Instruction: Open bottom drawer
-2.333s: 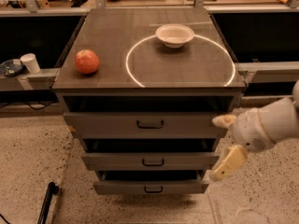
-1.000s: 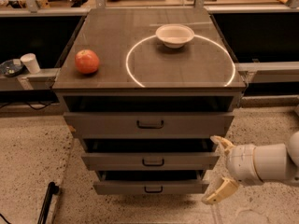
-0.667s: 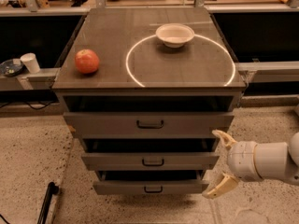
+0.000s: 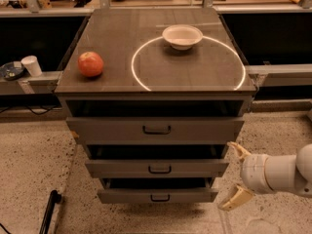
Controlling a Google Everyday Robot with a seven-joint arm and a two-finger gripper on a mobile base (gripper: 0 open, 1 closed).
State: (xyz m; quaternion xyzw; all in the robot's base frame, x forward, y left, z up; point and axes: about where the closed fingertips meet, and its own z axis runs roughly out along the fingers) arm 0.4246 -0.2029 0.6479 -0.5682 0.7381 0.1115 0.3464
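Pincer (image 4: pixel 227 176) lower, beside perhaps-ajar bottom drawer (image 4: pixel 157 195)

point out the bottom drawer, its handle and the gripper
bottom drawer (image 4: pixel 122 195): camera view, left of its front
handle (image 4: pixel 160 200): camera view, loop's lower bar
gripper (image 4: pixel 225 175): camera view, between open fingertips, right of bottom drawer

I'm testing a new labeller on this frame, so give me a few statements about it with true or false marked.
1. The gripper is to the right of the drawers, off every handle. True.
2. The gripper's fingers are closed on the bottom drawer's handle. False: they are spread open, to the right of the bottom drawer.
3. The apple lies inside the white ring. False: it lies to the left of the ring, outside it.
4. The bowl sits on the cabinet top, at the ring's far edge. True.
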